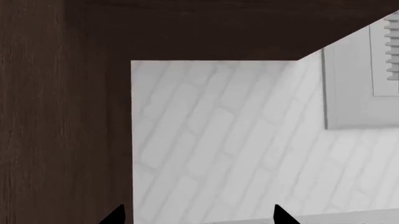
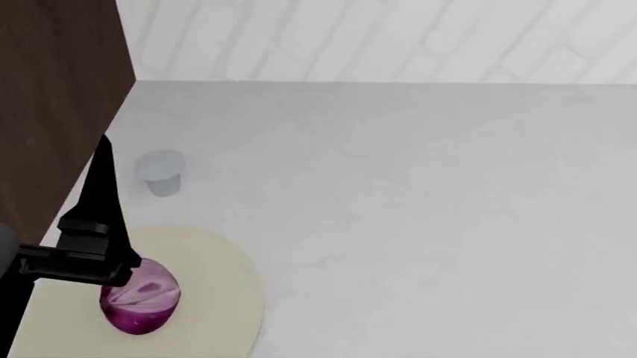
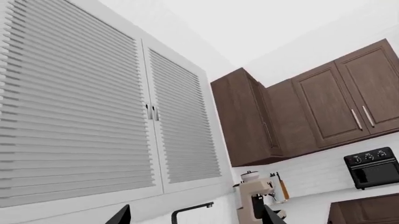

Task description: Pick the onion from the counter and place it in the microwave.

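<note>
The magenta-purple onion [image 2: 140,302] lies on a round cream disc [image 2: 217,298] at the near left of the white-grey counter [image 2: 418,194]. My left gripper [image 2: 100,179] is just above and behind the onion, its black fingers pointing at the back wall and not around the onion. In the left wrist view the left gripper [image 1: 196,217] is open and empty, facing the wall and a dark cabinet. My right gripper [image 3: 196,215] is open and empty, and it is out of the head view. A small black appliance with knobs [image 3: 373,169] stands far off; I cannot tell whether it is the microwave.
A small grey cup [image 2: 160,172] stands behind the disc. A dark wood cabinet side [image 2: 50,112] rises close on the left. The right wrist view shows white shutters [image 3: 74,121], a black tap [image 3: 187,212], a coffee machine [image 3: 257,196] and brown wall cabinets [image 3: 324,107].
</note>
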Robot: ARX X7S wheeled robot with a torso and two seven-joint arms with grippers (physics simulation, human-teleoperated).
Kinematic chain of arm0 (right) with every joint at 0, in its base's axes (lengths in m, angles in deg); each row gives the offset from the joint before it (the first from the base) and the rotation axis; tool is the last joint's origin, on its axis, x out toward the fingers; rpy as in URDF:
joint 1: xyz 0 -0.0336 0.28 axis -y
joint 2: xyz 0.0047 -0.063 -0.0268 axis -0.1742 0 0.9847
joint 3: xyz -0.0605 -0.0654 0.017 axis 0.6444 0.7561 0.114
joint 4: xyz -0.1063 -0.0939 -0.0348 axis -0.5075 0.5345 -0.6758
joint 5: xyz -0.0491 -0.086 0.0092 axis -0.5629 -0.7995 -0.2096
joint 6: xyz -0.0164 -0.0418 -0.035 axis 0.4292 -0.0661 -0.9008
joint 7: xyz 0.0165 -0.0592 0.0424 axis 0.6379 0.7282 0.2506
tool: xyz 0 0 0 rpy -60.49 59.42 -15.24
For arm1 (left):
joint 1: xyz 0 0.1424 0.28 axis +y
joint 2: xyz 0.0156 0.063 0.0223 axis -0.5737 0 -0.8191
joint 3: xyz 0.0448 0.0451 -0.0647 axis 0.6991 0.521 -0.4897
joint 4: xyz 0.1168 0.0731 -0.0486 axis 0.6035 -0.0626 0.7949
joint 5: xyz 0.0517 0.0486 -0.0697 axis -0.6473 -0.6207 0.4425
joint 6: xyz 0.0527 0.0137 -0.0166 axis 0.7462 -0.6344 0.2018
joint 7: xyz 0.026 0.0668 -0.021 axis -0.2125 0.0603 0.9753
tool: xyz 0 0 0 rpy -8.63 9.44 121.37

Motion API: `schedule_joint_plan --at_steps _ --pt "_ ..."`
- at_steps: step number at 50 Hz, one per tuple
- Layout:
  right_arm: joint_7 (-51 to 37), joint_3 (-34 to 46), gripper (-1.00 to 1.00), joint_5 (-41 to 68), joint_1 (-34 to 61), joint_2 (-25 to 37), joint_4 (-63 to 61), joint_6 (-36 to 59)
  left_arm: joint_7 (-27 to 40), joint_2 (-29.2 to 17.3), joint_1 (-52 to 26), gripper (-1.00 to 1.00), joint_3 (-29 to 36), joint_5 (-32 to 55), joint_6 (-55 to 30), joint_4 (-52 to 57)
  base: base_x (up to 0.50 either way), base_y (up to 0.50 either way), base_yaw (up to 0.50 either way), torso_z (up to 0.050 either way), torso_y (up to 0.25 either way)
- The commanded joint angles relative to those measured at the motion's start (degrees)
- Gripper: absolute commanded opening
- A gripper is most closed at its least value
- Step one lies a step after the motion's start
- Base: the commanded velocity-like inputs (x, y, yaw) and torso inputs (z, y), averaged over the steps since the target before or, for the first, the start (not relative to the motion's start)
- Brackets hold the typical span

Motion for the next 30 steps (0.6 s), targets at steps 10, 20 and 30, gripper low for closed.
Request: schedule_joint_plan --at_steps 10,20,30 --pt "0.9 -0.37 1.0 -1.59 0.31 -0.5 0.83 -0.87 0.2 1.35 -3.04 1.0 -6.3 9.71 -15.64 1.01 0.0 0.0 0.0 0.0 0.0" --pt "1.26 1.36 1.0 -2.51 0.55 -0.85 1.1 -1.78 7.14 1.61 -13.15 1.0 -20.31 35.87 -48.48 5.2 0.0 0.0 0.0 0.0 0.0" --pt "1.23 1.5 1.0 -2.45 0.08 -0.93 1.11 -2.17 33.93 -7.36 -15.85 1.0 -17.75 70.84 -47.13 -6.69 0.0 0.0 0.0 0.0 0.0"
